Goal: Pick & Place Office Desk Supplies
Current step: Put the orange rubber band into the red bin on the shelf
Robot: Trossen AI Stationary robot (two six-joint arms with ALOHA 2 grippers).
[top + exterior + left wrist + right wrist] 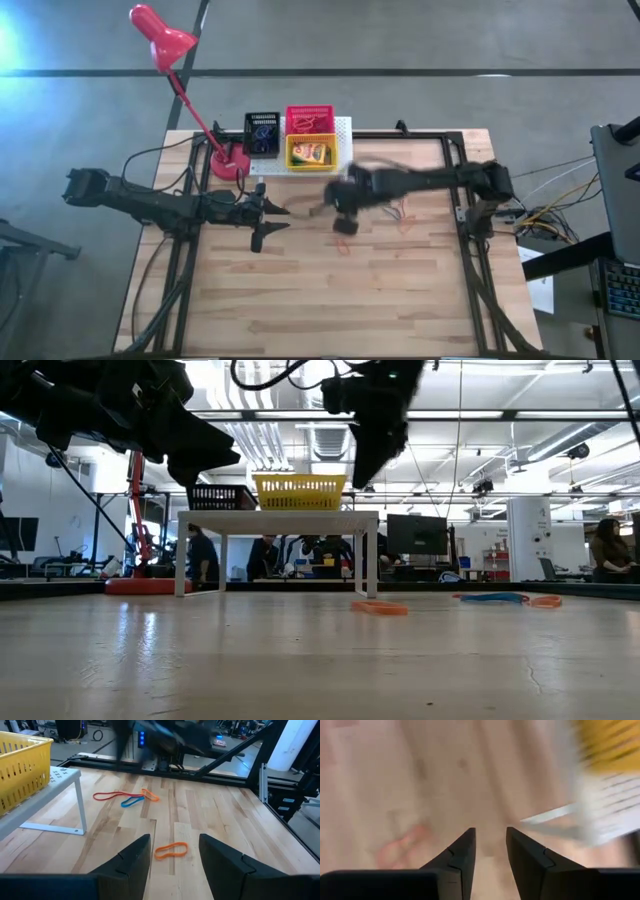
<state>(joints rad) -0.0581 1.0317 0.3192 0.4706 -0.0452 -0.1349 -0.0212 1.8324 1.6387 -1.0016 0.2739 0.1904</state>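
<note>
Three small mesh baskets, black [262, 132], red [309, 119] and yellow [311, 153], stand on a white stand [345, 135] at the table's far edge. A crayon box [313, 154] lies in the yellow one. An orange rubber band [171, 850] lies flat on the wood just ahead of my left gripper [172, 837], which is open and hovers over the table's middle left. Red [112, 796], blue [131, 802] and orange [150, 795] bands lie farther right. My right gripper [490, 830] is open, empty, blurred and above the wood near the stand's corner.
A red desk lamp [160, 40] has its base [228, 165] left of the stand. A dark metal frame [455, 170] runs along the table's sides. The near half of the wooden table [330, 300] is bare wood. People sit in the room beyond the table.
</note>
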